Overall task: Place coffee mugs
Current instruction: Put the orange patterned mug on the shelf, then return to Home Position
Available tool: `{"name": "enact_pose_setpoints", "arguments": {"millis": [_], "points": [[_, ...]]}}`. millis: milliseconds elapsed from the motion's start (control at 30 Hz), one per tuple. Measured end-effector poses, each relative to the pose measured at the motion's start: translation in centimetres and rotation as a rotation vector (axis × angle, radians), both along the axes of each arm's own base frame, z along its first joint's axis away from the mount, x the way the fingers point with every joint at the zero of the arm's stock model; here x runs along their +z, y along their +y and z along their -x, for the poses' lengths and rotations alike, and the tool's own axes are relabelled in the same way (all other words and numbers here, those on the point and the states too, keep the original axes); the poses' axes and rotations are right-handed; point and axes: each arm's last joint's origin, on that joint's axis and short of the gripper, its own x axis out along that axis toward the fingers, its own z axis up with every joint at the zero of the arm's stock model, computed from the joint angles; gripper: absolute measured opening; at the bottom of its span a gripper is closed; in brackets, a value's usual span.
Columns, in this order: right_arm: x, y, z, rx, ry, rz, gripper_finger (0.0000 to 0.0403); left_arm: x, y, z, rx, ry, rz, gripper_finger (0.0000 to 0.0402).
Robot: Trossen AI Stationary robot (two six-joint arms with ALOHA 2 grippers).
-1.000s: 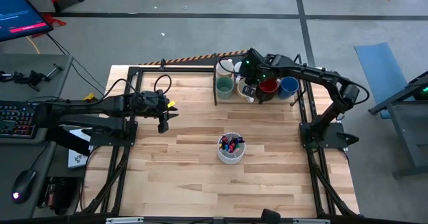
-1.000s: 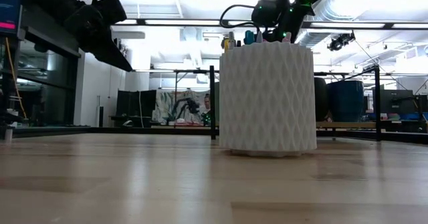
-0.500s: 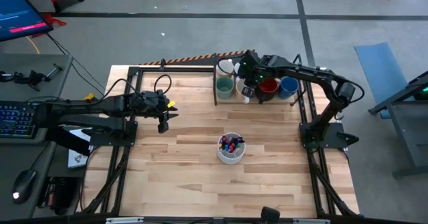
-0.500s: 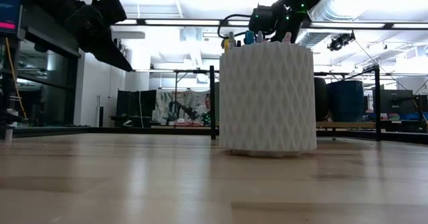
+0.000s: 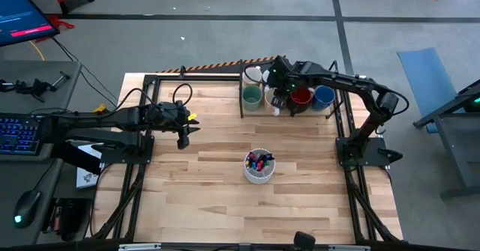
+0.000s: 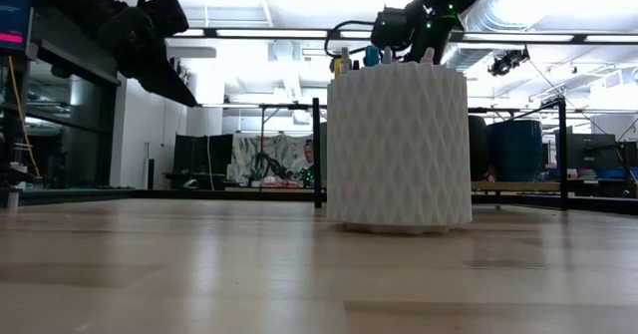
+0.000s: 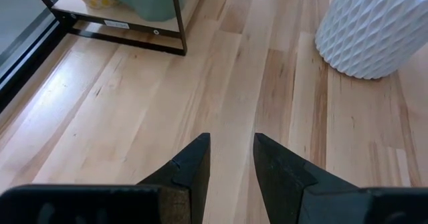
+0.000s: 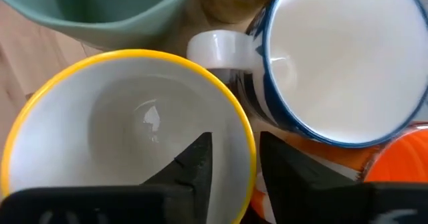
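Step in hand: the right gripper (image 8: 231, 158) hangs directly over the cluster of coffee mugs (image 5: 289, 95) at the far edge of the worktop (image 5: 225, 176), right of its middle; I'd say it has just set the yellow-rimmed one down and is letting go of it.
Right fingers: a narrow gap between them, nothing held; in the right wrist view the tips sit over the near rim of the yellow-rimmed mug (image 8: 127, 124).
Neighbours: a blue-rimmed mug (image 8: 348, 57) with a white handle is pressed up beside it, a teal green mug (image 8: 107, 10) and an orange mug (image 8: 401, 164) crowd round.
Left gripper (image 7: 231, 164): waits above bare wood towards the left edge, fingers slightly apart and empty.
Pen cup (image 5: 259, 166): white, handleless, alone near the middle of the worktop; not part of the job.
Next move calls for: opening the fingers clear of the rim, then a straight lift away without the mug, as the mugs stand packed tight and a sideways nudge could knock a neighbour.
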Motion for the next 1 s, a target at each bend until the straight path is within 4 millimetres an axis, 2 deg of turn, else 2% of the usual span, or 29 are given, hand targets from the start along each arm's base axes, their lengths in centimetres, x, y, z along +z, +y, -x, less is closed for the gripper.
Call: {"name": "enact_pose_setpoints", "arguments": {"millis": [167,433,633,833,1000], "points": [[1.6,-0.1,0.0,-0.016,0.018,0.03,0.0113,0.0,0.0,0.0,0.0,0.0,0.0,0.0104],[5.7,0.7,0.3,-0.058,0.033,-0.009,0.0113,0.0,0.0,0.0,-0.001,0.001,0.0,0.0104],[8.5,2.6,0.6,-0.06,0.049,-0.101,0.0114,0.0,0.0,0.0,0.006,-0.001,0.008,0.0104],[9.4,5.0,0.7,0.009,0.06,-0.149,0.0114,0.0,0.0,0.0,0.027,-0.01,0.032,0.0104],[10.4,7.9,2.6,0.047,0.025,-0.137,0.0114,0.0,0.0,0.0,0.027,-0.01,0.032,0.0104]]}}
